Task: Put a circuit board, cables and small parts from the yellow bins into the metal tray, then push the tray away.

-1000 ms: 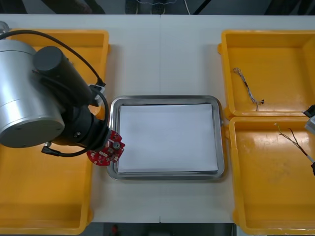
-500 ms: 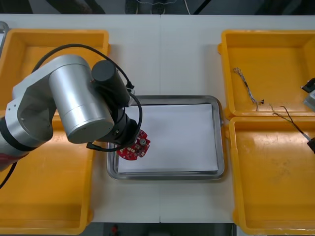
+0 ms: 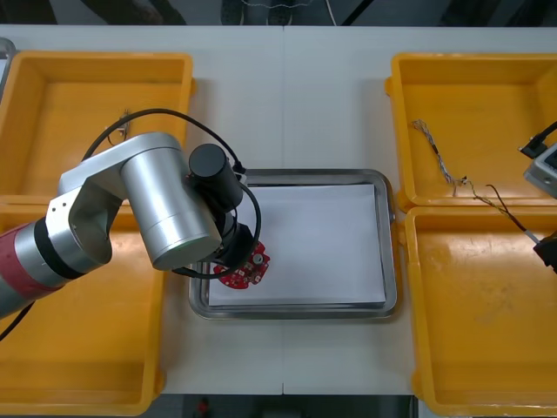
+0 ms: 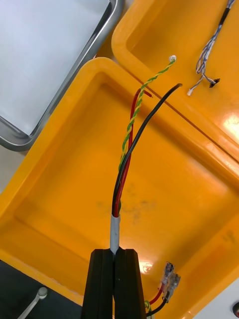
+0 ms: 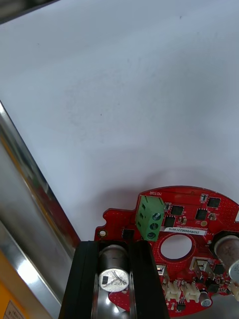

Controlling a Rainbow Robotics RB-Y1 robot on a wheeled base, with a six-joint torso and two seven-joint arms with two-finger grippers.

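Note:
My left gripper [image 3: 239, 257] is shut on a round red circuit board [image 3: 244, 268], holding it low over the near left corner of the metal tray [image 3: 388, 261]. In the left wrist view the black fingers [image 5: 87, 279] clamp a silver can on the circuit board [image 5: 199, 219] above the white liner. My right gripper [image 3: 548, 252] at the right edge is shut on a bundle of black, red and yellow cables [image 3: 496, 202]. In the right wrist view the cables [image 4: 132, 144] rise from the closed fingers [image 4: 102, 284] over an orange bin [image 4: 164, 194].
Two yellow bins [image 3: 52, 348] stand on the left and two [image 3: 474, 322] on the right. A twisted blue and white cable [image 3: 435, 157] lies in the far right bin, also seen as the cable [image 4: 211, 45] in the right wrist view.
My left arm has swung right from the left bins, carrying the circuit board over the tray's rim and down toward the liner. My right gripper has lifted the cable bundle up from the near right bin.

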